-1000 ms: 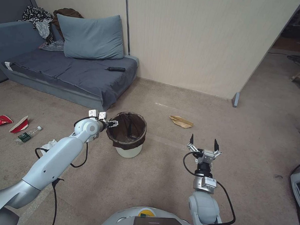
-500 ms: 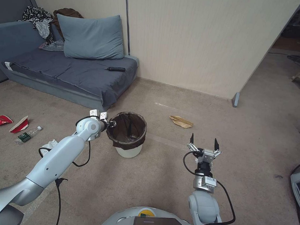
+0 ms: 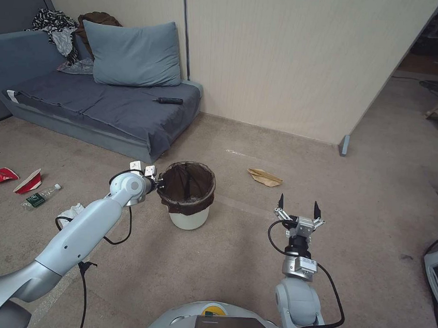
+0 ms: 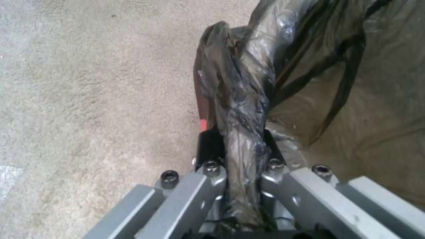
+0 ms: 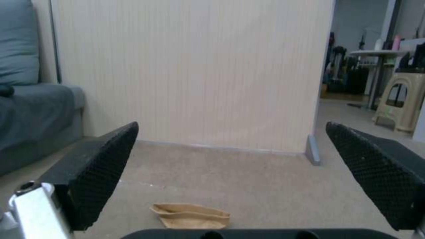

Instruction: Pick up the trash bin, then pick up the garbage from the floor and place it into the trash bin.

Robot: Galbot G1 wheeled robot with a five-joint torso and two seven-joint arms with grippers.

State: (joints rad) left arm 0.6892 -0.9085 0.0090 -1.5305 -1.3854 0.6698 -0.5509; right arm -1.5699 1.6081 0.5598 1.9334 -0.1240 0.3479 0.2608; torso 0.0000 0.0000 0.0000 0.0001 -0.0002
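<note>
- Left hand (image 3: 159,184) is clamped on the left rim of the trash bin (image 3: 187,216), which stands on the floor at centre. The grip takes in the bag liner (image 4: 241,109) — likely to slip off or tilt the bin when lifted.
- Right hand (image 3: 298,209) hangs wide open, holding nothing, near the tan folded paper (image 3: 264,177).
- No litter can be seen in the bin.

The trash bin (image 3: 187,194) stands on the floor (image 3: 234,261) before the sofa (image 3: 101,101); the left gripper (image 3: 158,183) meets its left rim (apparently clamping it). Folded paper (image 3: 264,177) lies right, beyond the right gripper (image 3: 298,204); cups (image 3: 28,181) and bottle (image 3: 41,195) far left.
</note>
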